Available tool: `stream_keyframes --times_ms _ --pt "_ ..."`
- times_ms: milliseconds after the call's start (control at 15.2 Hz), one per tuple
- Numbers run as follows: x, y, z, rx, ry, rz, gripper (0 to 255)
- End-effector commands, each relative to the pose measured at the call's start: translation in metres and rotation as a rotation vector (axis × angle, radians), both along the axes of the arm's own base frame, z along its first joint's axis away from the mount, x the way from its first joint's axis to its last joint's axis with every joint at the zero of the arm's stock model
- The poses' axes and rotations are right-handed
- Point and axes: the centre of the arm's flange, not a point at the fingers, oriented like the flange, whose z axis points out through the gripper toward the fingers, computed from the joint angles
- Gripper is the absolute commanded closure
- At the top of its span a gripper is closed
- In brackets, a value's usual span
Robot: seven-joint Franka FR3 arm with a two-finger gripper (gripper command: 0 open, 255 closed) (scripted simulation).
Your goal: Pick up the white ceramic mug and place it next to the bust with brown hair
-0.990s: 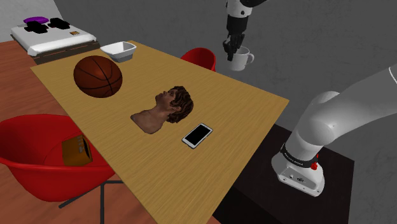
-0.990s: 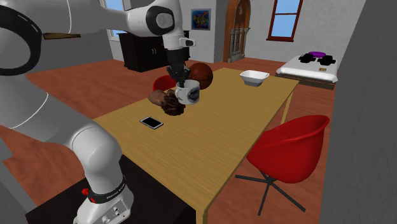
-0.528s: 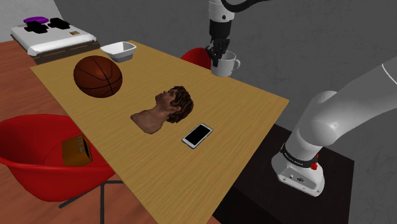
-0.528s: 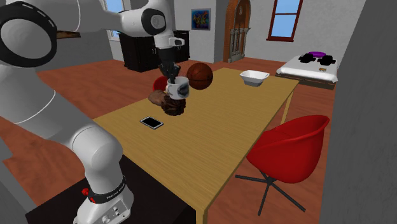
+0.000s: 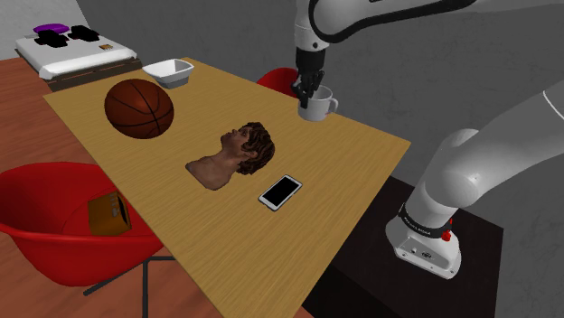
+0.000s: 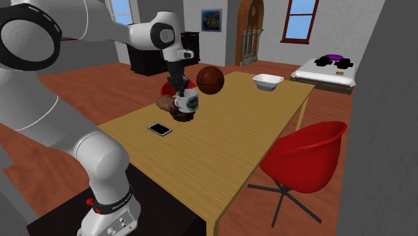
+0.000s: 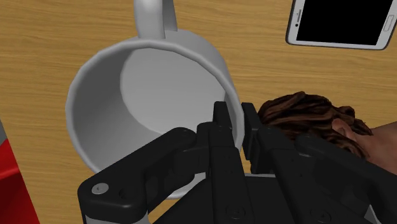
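A white mug hangs upright in the air over the wooden table, with my black gripper shut on its rim. In the wrist view one finger is inside the mug and the other outside, the gripper pinching the wall about a quarter turn from the handle. The bust with brown hair lies on the table toward the shoulder view's lower left of the mug; its hair shows just beside the fingers. In the second exterior view the mug partly hides the bust.
A phone lies near the bust. A basketball and a white bowl sit farther along the table. Red chairs stand at the table's sides, one holding a brown object.
The gripper has carried the mug down and toward the shoulder view's left, closer to the bust. Nothing on the table has moved.
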Motion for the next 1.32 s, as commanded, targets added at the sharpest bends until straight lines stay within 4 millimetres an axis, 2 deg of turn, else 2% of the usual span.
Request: stream_keyframes --times_ms 0,1254 --pt "0.001 -0.001 -0.01 0.0 -0.001 0.0 255" --pt "0.001 -0.001 -0.111 0.0 -0.001 0.0 255"
